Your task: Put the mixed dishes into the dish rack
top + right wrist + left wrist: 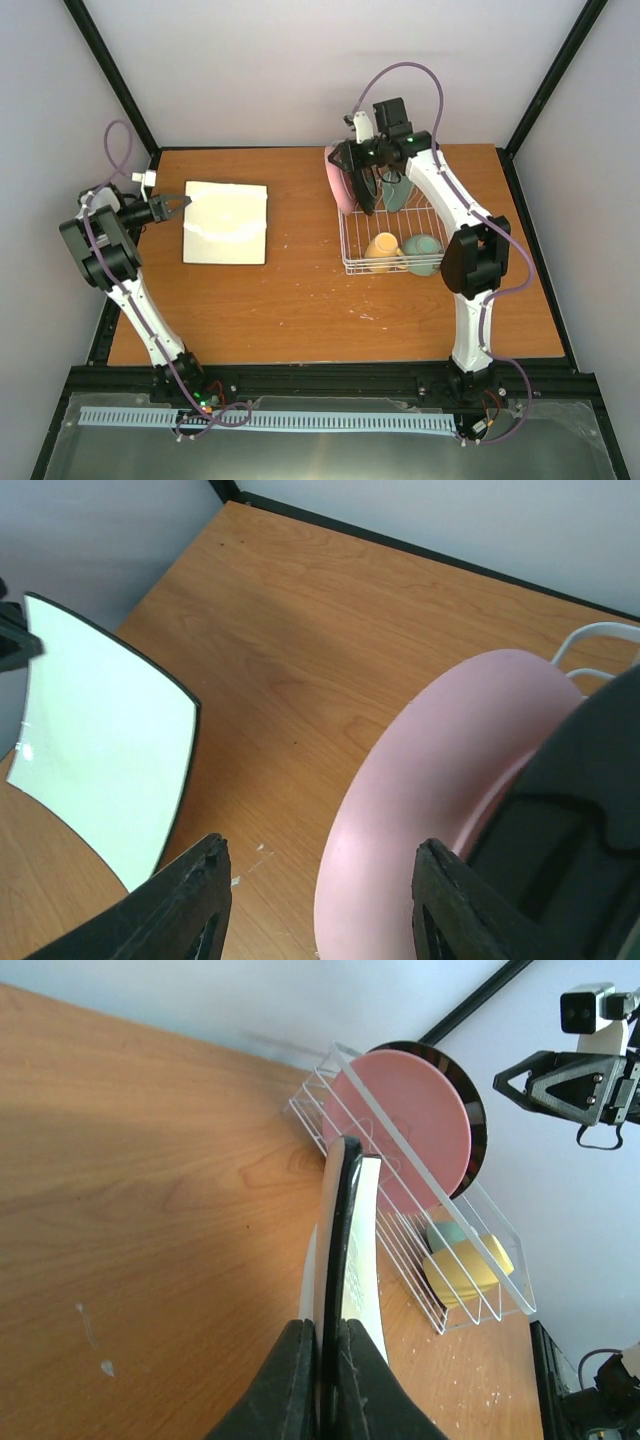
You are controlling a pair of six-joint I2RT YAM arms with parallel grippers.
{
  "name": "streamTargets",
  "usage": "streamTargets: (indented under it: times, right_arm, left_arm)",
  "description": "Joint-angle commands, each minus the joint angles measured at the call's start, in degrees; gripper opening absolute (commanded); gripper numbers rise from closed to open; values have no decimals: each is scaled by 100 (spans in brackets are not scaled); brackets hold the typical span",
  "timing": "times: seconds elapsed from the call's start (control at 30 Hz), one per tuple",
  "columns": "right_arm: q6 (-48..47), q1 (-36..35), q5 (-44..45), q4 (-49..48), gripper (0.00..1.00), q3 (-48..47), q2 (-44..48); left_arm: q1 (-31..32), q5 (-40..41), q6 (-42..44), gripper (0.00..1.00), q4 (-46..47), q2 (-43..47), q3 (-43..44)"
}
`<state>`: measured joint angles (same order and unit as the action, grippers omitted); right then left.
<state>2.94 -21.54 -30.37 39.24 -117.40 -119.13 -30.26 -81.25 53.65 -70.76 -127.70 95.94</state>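
Pinches the left edge of the white square plate (pixel 225 222) with the left gripper (pixel 185 204), fingers pressed together on it, at the left part of the table (pixel 300 300). Holds the right gripper (pixel 322 847) spread, with the rim of the pink round plate (pixel 430 780) between the fingers. Stands that plate upright at the far left of the dish rack (pixel 346 250). Shows yellow mug (pixel 382 250) and mint-green bowl (pixel 424 253) at the rack's near end.

soft, even light is filling the top view, with only faint shadows falling on the table (pixel 300 300). a pale glare streak is showing on the white square plate (pixel 226 222). in the left wrist view a broad shadow is dimming part of the table, and the left gripper (pixel 325 1360) is blurring up close.
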Motion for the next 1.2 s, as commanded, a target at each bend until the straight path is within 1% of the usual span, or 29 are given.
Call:
streamTargets:
  times: [0.0,0.1,0.27,0.33,0.5,0.6,0.83,1.17]
  right_arm:
    - [-130,-17,438,168,50,104,291]
    - [-111,-12,317,112,50,164,294]
    - [53,-58,-550,-44,50,-292,131]
    - [61,-164,-746,-37,50,-442,29]
    - [-194,-591,-338,213,50,-409,-163]
    - [-185,-657,-148,278,50,-307,-276]
    - [-177,-630,405,321,50,-279,-575]
    - [-31,-301,1139,390,51,-120,-672]
  left_arm:
    - [-26,-2300,-512,1,-471,513,434]
    - [-24,-2294,-556,1,-465,672,462]
    - [-16,-2237,-614,1,-466,792,478]
    - [-15,-2224,-635,1,-466,807,469]
    - [-17,-2153,-674,1,-465,864,402]
    - [-15,-2124,-670,1,-458,922,337]
    - [-15,-2026,-679,1,-456,987,251]
    - [-15,-1925,-706,1,-456,896,331]
